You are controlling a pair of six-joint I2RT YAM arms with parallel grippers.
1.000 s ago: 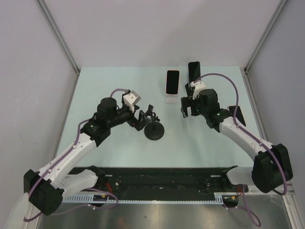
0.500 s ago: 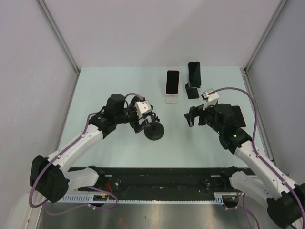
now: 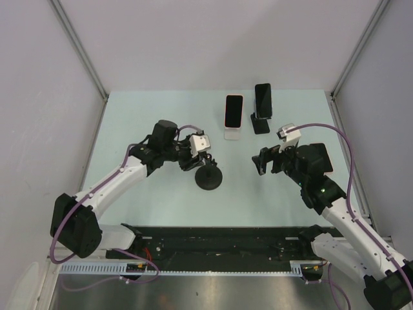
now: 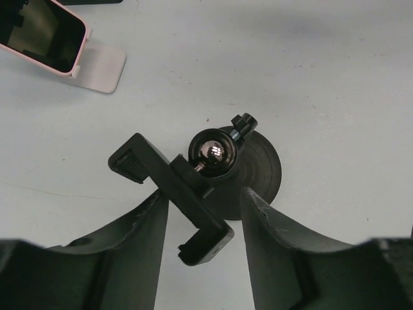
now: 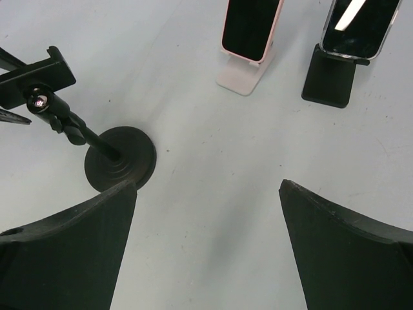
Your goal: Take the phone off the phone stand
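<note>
Though overhead the pink phone (image 3: pixel 233 110) and black phone (image 3: pixel 262 98) lean in far-side stands (image 3: pixel 233 134), our left wrist view finds the left claw (image 4: pixel 203 194) half-spread astride an empty clamp (image 4: pixel 169 184), not pinching, and our right wrist view the right claw (image 5: pixel 206 187) spread wide, seemingly ready to reach.

The table (image 3: pixel 148 110) is pale mint. The pink-cased phone (image 3: pixel 233 110) has a white stand (image 3: pixel 232 134); the other phone (image 3: pixel 262 98), second stand (image 3: pixel 260 125) and clamp mount (image 3: pixel 209 179) are black.

Left phone (image 3: pixel 233 111) sits on left stand (image 3: pixel 232 134), right phone (image 3: pixel 262 98) on right stand (image 3: pixel 260 124), both behind clamp mount (image 3: pixel 209 179).
</note>
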